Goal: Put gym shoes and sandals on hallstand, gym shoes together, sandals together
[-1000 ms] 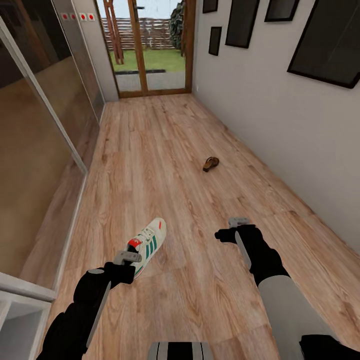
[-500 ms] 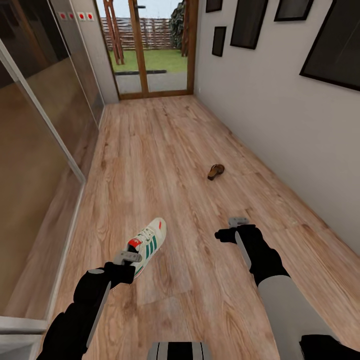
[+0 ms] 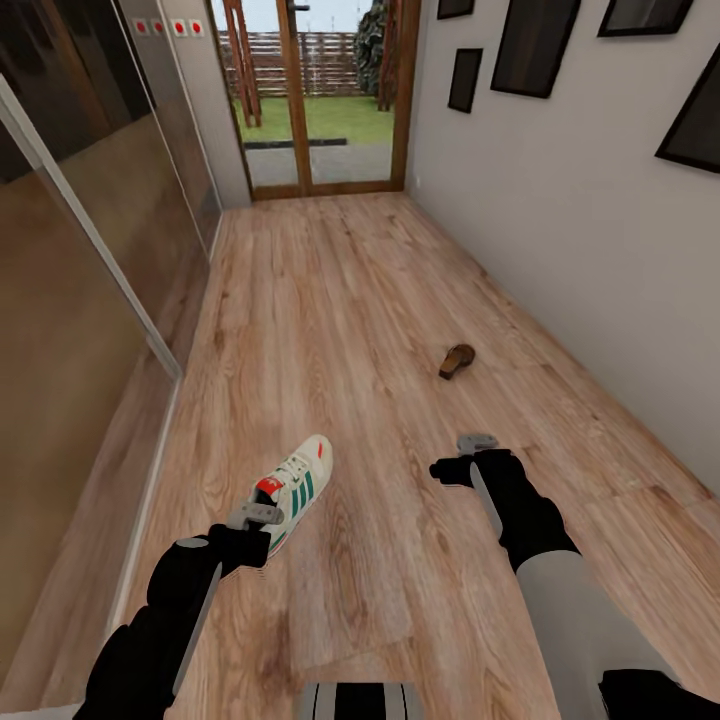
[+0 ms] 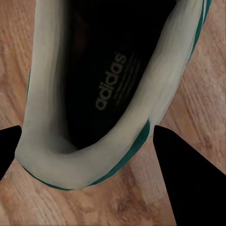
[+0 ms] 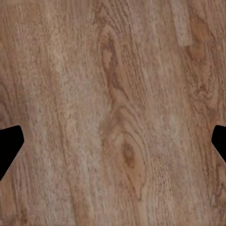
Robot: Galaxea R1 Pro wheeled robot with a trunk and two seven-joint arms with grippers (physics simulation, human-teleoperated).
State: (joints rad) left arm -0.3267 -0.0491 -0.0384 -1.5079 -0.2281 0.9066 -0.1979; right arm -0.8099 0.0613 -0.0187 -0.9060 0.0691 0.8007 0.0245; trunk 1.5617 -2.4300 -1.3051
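At the heel of a cream gym shoe [image 3: 296, 487], the left gripper [image 3: 254, 517] pinches the collar, its fingers [image 4: 181, 176] on either side of the heel rim. Off to the right, the right gripper [image 3: 472, 446] hangs spread and empty above the corridor floor [image 3: 330, 320]. Further ahead, near the right wall [image 3: 560, 230], one brown sandal [image 3: 457, 360] lies on the planks.
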